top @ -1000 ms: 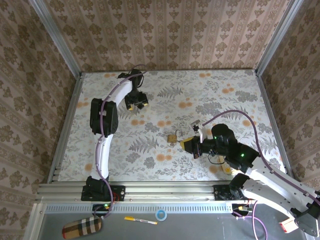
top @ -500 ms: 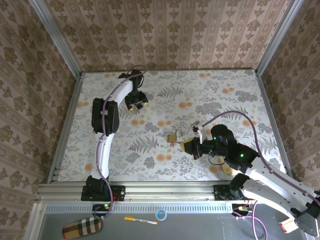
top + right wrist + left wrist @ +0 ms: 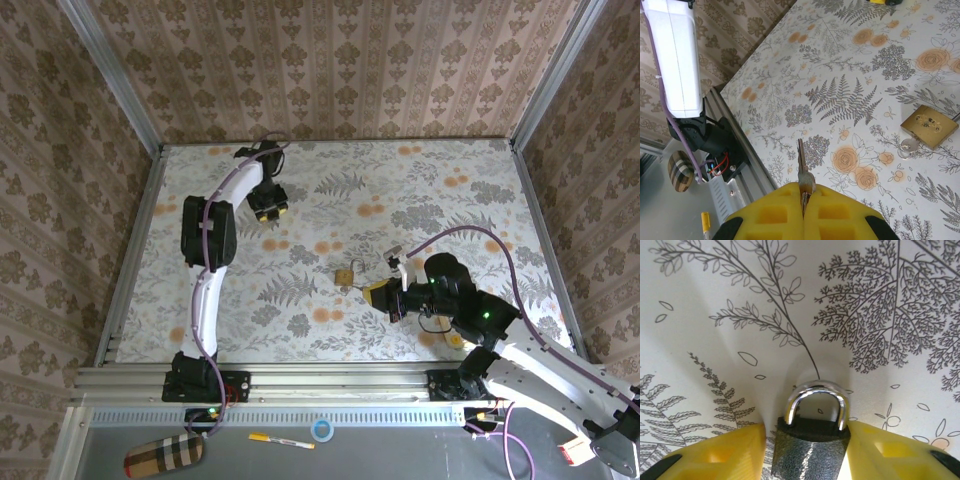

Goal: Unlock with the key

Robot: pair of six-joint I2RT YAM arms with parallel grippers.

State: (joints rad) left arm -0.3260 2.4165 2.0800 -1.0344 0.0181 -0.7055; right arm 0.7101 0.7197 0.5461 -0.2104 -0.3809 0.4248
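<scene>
here, the key (image 3: 800, 159) tight between the tips of the right pincer (image 3: 803, 189), head in, blade out ahead

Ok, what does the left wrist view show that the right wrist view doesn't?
Left wrist: a dark grey padlock with a silver shackle, flanked by the yellow fingers of the left gripper. Right wrist: a key pinched in the right gripper, blade pointing out, and a brass padlock lying beyond it. Both: the fern-printed table.
</scene>
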